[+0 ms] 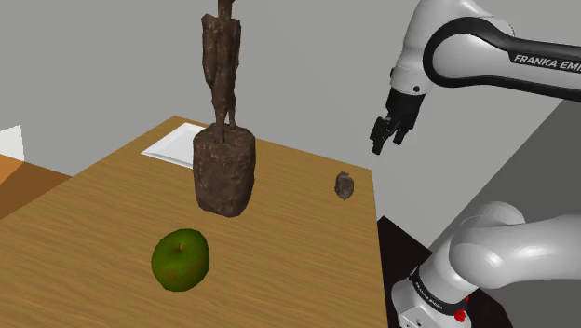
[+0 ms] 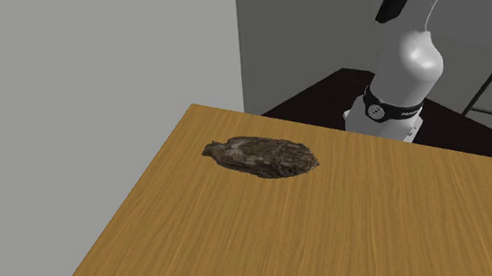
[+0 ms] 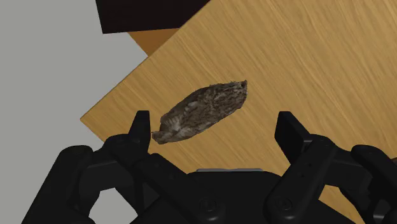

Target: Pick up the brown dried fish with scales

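Observation:
The brown dried fish [image 1: 344,185] lies flat on the wooden table [image 1: 112,214], close to its edge on the shoulder view's right. Its mottled, scaly body [image 2: 262,156] is long and oval, narrowing to one end. My black gripper [image 1: 386,140] hangs in the air above and a little beyond the fish, not touching it. In the wrist view the fish [image 3: 203,111] lies on the wood below my gripper [image 3: 214,127], whose fingers [image 3: 141,124] stand wide apart, open and holding nothing.
A dark figurine on a rough brown block [image 1: 223,172] stands mid-table, a green apple [image 1: 181,259] nearer the front, and a flat white tray [image 1: 179,144] at the back. The table corner [image 3: 89,118] and my stand [image 2: 394,112] lie close to the fish.

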Robot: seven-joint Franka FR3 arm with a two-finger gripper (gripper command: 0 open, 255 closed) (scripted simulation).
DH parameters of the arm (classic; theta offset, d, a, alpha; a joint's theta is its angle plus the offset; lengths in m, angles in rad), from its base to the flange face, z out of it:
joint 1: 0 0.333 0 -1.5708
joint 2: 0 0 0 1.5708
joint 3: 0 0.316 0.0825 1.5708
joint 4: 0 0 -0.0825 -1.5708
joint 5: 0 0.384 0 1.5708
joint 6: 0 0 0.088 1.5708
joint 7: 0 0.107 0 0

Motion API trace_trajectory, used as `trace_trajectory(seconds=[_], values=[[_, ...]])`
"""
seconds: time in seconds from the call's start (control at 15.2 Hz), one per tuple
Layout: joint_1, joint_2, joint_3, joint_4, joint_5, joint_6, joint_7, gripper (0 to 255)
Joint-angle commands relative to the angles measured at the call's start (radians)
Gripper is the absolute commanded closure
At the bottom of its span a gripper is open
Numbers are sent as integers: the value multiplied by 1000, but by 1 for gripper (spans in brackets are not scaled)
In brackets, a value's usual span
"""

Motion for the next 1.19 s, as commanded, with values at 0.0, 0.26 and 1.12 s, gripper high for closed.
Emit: trace_trajectory(seconds=[0.0,0.26,1.12], values=[[0,0,0,0,0,0,0,0],[-43,98,-43,-50,54,127,71,0],[-113,484,-182,-131,303,530,174,0]])
